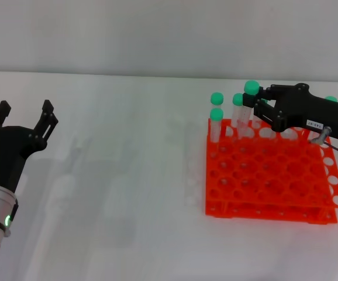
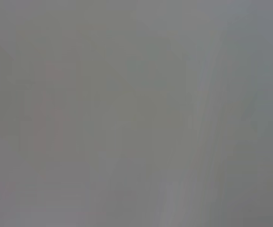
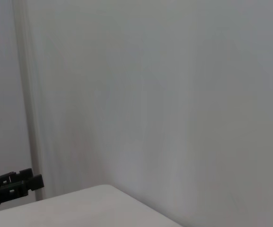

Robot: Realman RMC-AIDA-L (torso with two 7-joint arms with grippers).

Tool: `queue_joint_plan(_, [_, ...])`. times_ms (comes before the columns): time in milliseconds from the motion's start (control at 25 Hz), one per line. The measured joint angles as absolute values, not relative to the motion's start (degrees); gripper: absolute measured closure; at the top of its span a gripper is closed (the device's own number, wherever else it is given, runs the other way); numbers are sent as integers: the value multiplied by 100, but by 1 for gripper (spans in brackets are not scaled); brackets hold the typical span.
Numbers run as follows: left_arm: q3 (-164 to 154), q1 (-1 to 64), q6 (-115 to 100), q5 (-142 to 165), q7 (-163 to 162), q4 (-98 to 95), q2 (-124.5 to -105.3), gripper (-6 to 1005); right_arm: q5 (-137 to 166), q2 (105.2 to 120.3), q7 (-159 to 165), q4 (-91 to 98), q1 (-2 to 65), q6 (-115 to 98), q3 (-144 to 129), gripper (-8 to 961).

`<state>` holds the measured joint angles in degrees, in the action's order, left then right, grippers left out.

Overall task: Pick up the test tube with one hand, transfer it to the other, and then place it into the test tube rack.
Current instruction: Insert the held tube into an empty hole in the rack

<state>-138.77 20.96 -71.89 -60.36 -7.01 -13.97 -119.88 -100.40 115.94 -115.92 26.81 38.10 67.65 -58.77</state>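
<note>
At upper right, the test tube (image 1: 248,105) is gripped by the right gripper (image 1: 260,107) above the test tube rack (image 1: 268,175). The left gripper (image 1: 24,120) is held spread, empty, at left.

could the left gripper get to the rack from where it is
Probably yes, though reach is unsure. The left gripper sits open at the table's left, and only bare table lies between it and the rack. The right gripper holds a tube over the rack's back row, crowding that side.
</note>
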Motion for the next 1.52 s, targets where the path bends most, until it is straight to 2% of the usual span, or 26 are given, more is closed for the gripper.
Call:
queue_joint_plan(760, [-13878,2152,-7179,-6038,-704,-1401,-11988,118,-10135,11610,-11664,2526,4007,6629,-6090,748])
queue_joint_plan(1520, [-13878,2199,-7181,-6023,-700,-1394,-11969,119,-10282,11590,-11621,2514,3845,6642,-6086,748])
